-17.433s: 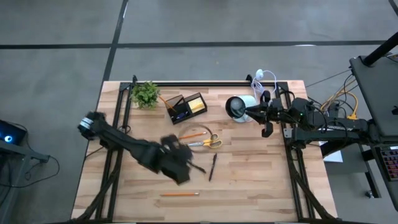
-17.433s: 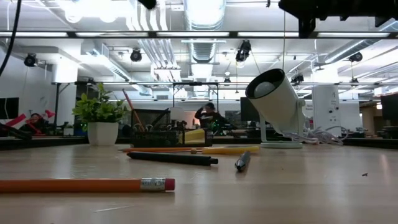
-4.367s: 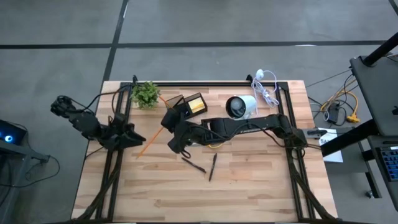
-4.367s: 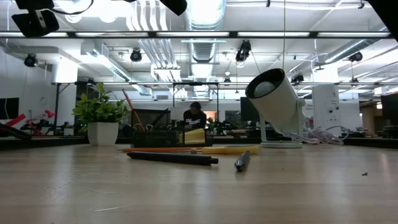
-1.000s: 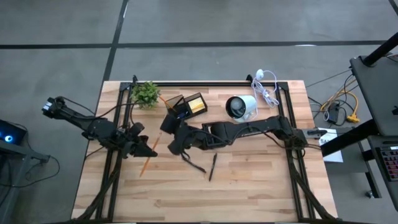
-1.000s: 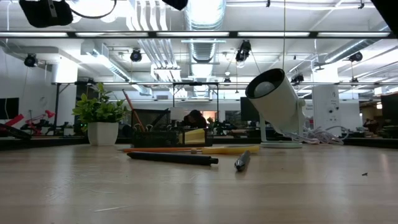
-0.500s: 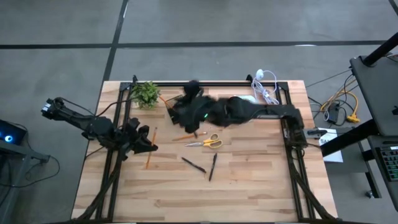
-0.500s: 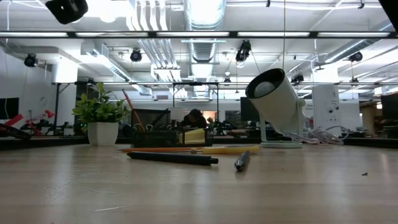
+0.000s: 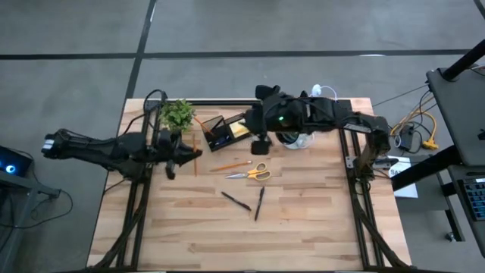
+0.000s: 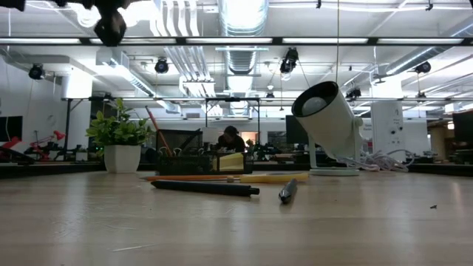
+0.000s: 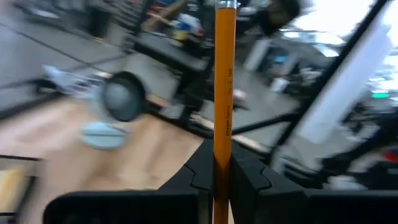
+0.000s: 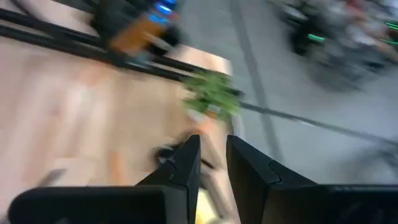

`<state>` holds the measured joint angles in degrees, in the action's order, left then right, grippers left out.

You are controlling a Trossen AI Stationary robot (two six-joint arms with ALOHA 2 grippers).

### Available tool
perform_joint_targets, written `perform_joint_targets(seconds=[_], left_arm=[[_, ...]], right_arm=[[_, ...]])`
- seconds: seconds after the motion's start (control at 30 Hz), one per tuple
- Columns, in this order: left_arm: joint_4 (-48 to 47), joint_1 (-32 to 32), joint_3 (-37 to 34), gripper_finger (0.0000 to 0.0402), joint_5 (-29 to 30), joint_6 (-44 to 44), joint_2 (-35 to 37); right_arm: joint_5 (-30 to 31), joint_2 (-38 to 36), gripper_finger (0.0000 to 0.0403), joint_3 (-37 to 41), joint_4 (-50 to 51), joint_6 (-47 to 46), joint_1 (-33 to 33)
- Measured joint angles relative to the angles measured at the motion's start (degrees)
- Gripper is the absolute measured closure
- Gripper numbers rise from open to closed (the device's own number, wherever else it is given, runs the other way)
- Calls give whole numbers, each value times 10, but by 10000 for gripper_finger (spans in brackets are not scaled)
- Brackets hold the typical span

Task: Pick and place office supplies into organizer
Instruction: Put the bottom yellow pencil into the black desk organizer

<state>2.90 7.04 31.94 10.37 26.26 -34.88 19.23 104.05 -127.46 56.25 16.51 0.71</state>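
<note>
My left gripper (image 9: 188, 154) hovers over the table's left part, near the green plant, and is shut on an orange pencil (image 11: 224, 87). My right gripper (image 9: 261, 144) hangs high over the far middle, beside the black organizer (image 9: 223, 131). Its fingers (image 12: 186, 165) stand a little apart with nothing between them. A yellow sticky-note block (image 9: 241, 128) sits in the organizer. On the wood lie another orange pencil (image 9: 231, 164), the scissors (image 9: 254, 173) and two dark pens (image 9: 236, 201) (image 9: 260, 202). My left gripper pinches the pencil's shaft (image 11: 222, 146) between its two fingers, which lie across it. The fingers come level from the table's left. The pencil's metal-banded end (image 11: 227, 5) sticks out well beyond the fingers. The pencil (image 9: 195, 158) is lifted clear of the table.
A small green plant (image 9: 176, 114) stands at the far left. A white round lamp-like thing (image 10: 331, 122) is partly under my right arm. A white coiled cable (image 9: 322, 97) lies at the far edge. The near half of the table (image 9: 227, 243) is bare wood.
My right gripper has risen from over the scissors and pencil and drawn back toward the far right, rolling as it went; both things show uncovered now. My left gripper has carried its pencil toward the far edge and the right, turning it from slanted to a near-far line.
</note>
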Motion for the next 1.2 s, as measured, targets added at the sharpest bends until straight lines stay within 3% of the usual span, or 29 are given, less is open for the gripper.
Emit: perform_joint_targets(seconds=[0.1,0.17,0.33,0.57,0.7,0.8,1.0,1.1,1.2], left_arm=[[20,-45,0,395,9,-36,-28],[60,-73,0,395,12,-57,-49],[169,-132,0,395,16,-128,-115],[237,-194,3,395,24,-185,-214],[277,-218,3,395,71,-229,-250],[299,-236,3,395,90,-259,-271],[297,-268,3,395,108,-267,-311],[314,-281,3,395,151,-267,-333],[338,-298,3,395,156,-270,-357]], right_arm=[[-107,-22,337,18,1,2,-23],[-146,-39,337,38,4,-3,-40],[-156,-111,337,142,-34,4,-71],[-227,-238,337,382,-265,-25,-109],[-237,-288,337,501,-391,-61,-118],[-277,-311,337,579,-487,-102,-126],[-299,-329,337,688,-628,-181,-136],[-298,-331,337,716,-647,-198,-136],[-298,-332,337,728,-649,-206,-135]])
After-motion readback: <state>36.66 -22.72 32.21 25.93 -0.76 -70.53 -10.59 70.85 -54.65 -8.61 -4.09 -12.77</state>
